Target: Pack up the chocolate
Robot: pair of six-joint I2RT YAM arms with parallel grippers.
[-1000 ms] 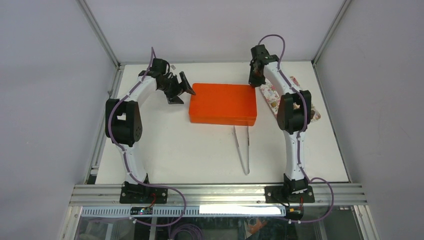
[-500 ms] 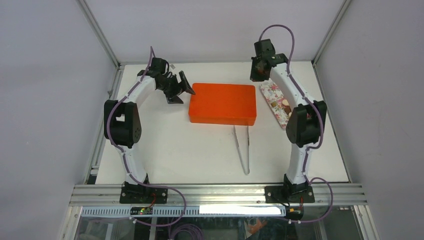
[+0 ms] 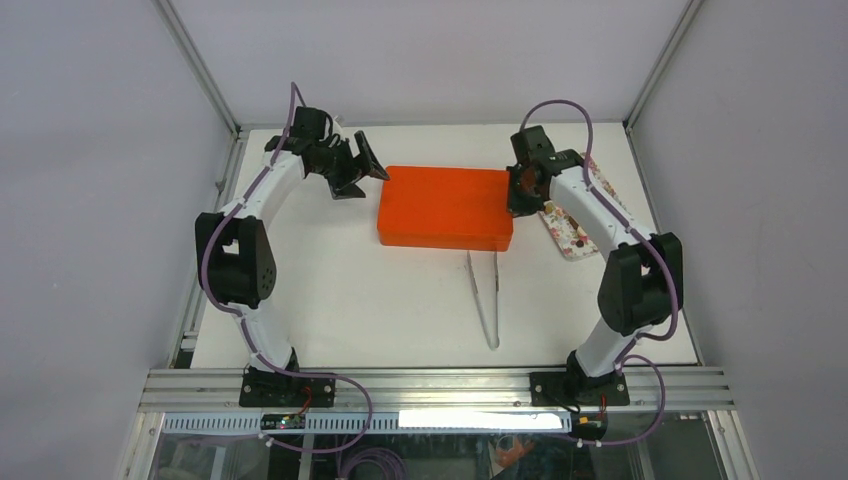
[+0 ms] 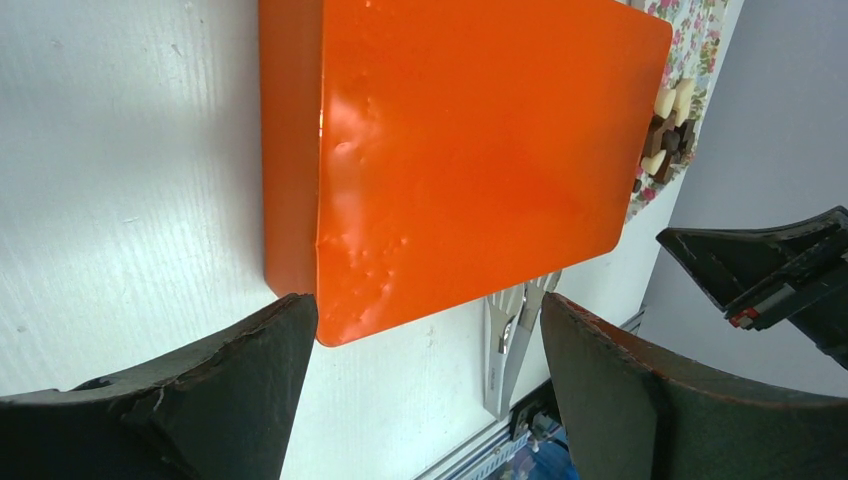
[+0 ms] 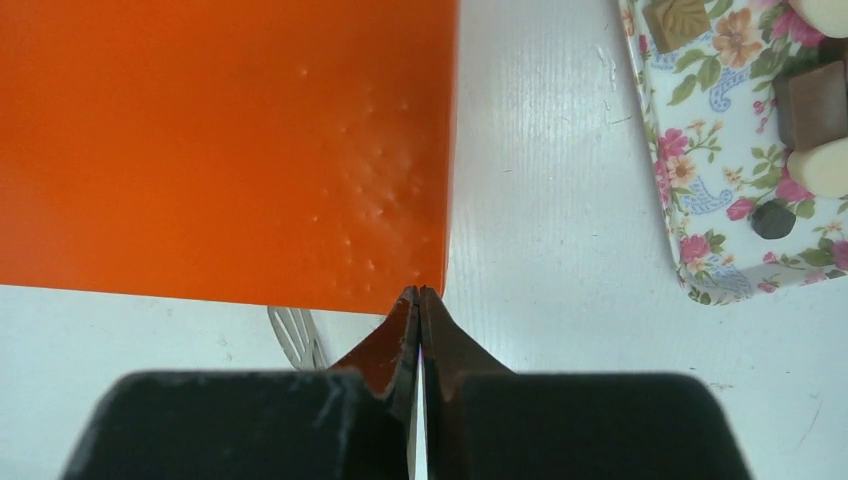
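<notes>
Orange rectangular plastic box (image 3: 445,207) sits mid white table (image 3: 350,300), lid on. L gripper (image 4: 428,312) is by the box's left end, fingers spread wide, holding nothing. R gripper (image 5: 415,292) has its fingers pressed together, tips at the box's right edge by a corner – can't tell if they touch it. Chocolate pcs (image 5: 810,110) – brown, tan, cream – lie on the floral-patterned tray (image 5: 700,200), just right of the box. Metal tweezers (image 3: 485,300) lie flat on the table near the box, untouched, tips apart.
</notes>
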